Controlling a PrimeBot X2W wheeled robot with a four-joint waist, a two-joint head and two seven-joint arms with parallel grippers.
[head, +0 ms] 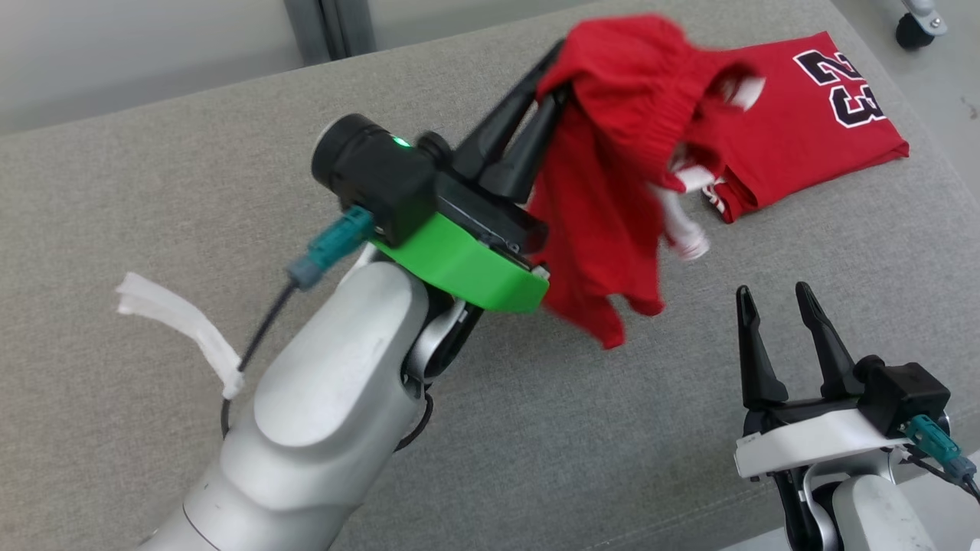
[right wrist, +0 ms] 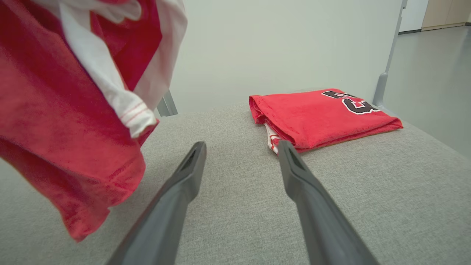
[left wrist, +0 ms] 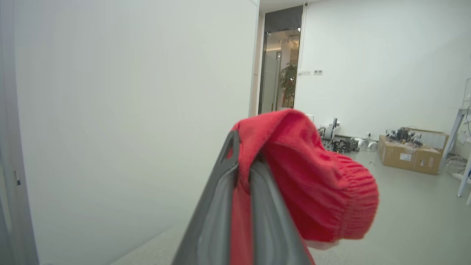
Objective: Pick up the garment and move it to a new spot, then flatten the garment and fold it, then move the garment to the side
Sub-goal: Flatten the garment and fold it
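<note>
From the left, I count one white fabric strip [head: 176, 314] fastened to my left arm's cable above the grey woven cushion [head: 153, 153]. My left gripper [head: 555, 76] is clenched on the bunched waistband of the crumpled red garment with white trim [head: 605, 191], which hangs from it above the cushion. I'd judge this to be the pick-up-and-move step. Next I need a bare stretch of cushion to lower it onto, clear of the one folded red jersey with the black number [head: 811, 122] at far right. My right gripper [head: 773, 295] waits below, its fingers apart and empty. So two grippers, two red garments.
</note>
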